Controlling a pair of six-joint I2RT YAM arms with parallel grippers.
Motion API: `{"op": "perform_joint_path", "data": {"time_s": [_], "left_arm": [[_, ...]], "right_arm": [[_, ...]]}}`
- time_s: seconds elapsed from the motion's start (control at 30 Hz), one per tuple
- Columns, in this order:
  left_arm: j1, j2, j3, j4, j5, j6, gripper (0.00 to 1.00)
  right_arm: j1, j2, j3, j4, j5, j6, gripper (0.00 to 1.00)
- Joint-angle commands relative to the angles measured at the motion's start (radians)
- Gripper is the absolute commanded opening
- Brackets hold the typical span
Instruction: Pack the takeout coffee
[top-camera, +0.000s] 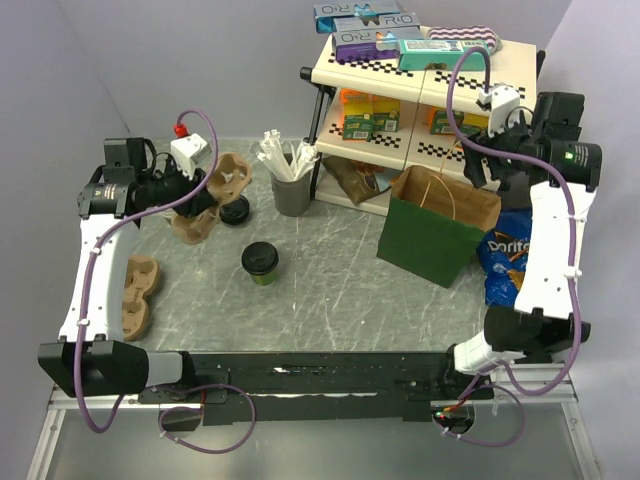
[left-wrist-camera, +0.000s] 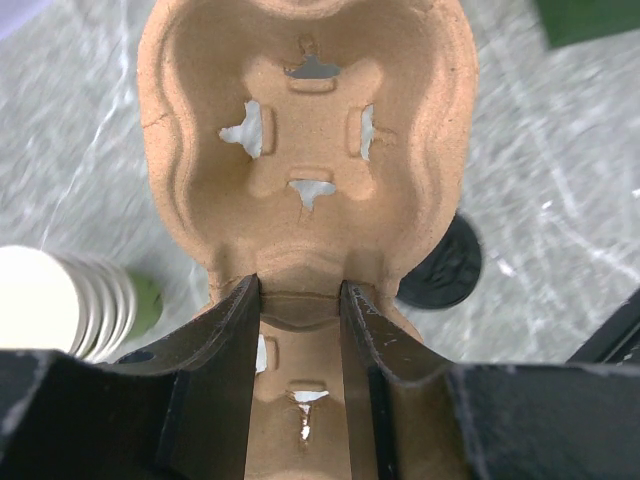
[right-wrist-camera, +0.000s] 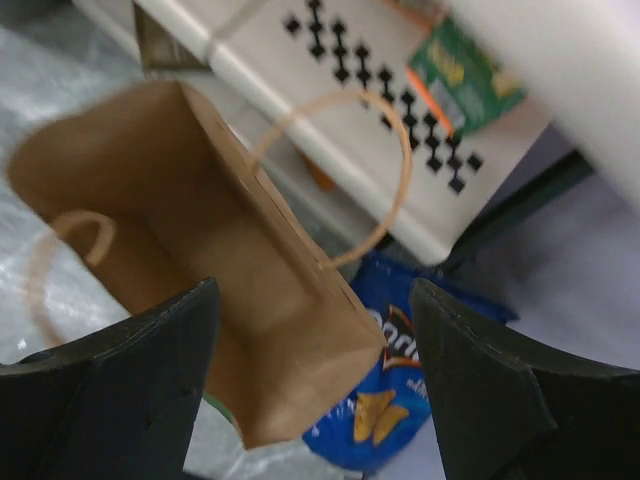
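The takeout coffee (top-camera: 260, 262), a dark green cup with a black lid, stands upright near the middle of the table, apart from both grippers. My left gripper (top-camera: 196, 196) hovers at the far left, shut on a brown pulp cup carrier (top-camera: 208, 192). In the left wrist view the fingers (left-wrist-camera: 228, 330) pinch the carrier's (left-wrist-camera: 310, 150) middle ridge, the left gripper (left-wrist-camera: 300, 295) closed on it. An open green paper bag (top-camera: 435, 228) stands at the right. My right gripper (top-camera: 476, 166) hangs open just above its far right corner. The right wrist view looks between the right gripper's (right-wrist-camera: 315, 330) wide jaws into the bag's brown inside (right-wrist-camera: 190, 230).
A loose black lid (top-camera: 235, 211) lies just under the carrier. A grey holder of white cutlery (top-camera: 290, 185) stands behind the coffee. More carriers (top-camera: 140, 295) lie at the near left. A blue chips bag (top-camera: 505, 255) sits right of the paper bag, and a stocked shelf (top-camera: 420, 90) stands behind.
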Motion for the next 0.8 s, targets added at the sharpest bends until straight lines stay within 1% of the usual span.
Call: {"op": "perform_joint_path", "data": {"time_s": [0.0, 0.17, 0.23, 0.4, 0.53, 0.63, 0.77], "left_arm": [[-0.028, 0.001, 0.055, 0.082, 0.14, -0.058, 0.01], [-0.05, 0.01, 0.083, 0.089, 0.171, -0.078, 0.01], [-0.076, 0.012, 0.092, 0.087, 0.166, -0.076, 0.01], [-0.094, 0.025, 0.131, 0.078, 0.171, -0.073, 0.01], [-0.108, 0.048, 0.177, 0.07, 0.188, -0.069, 0.01], [-0.136, 0.064, 0.217, 0.064, 0.185, -0.061, 0.01], [-0.186, 0.079, 0.23, 0.055, 0.169, -0.046, 0.01]], "right_arm": [[-0.046, 0.028, -0.018, -0.102, -0.002, -0.108, 0.82], [-0.054, 0.048, -0.095, -0.077, 0.015, -0.203, 0.86], [-0.052, 0.06, -0.101, -0.082, 0.018, -0.219, 0.86], [-0.054, 0.105, -0.121, -0.058, 0.032, -0.234, 0.86], [-0.054, 0.158, -0.078, -0.074, 0.026, -0.245, 0.85], [-0.054, 0.203, -0.02, -0.102, 0.003, -0.249, 0.84], [-0.052, 0.241, 0.038, -0.131, -0.008, -0.252, 0.81]]}}
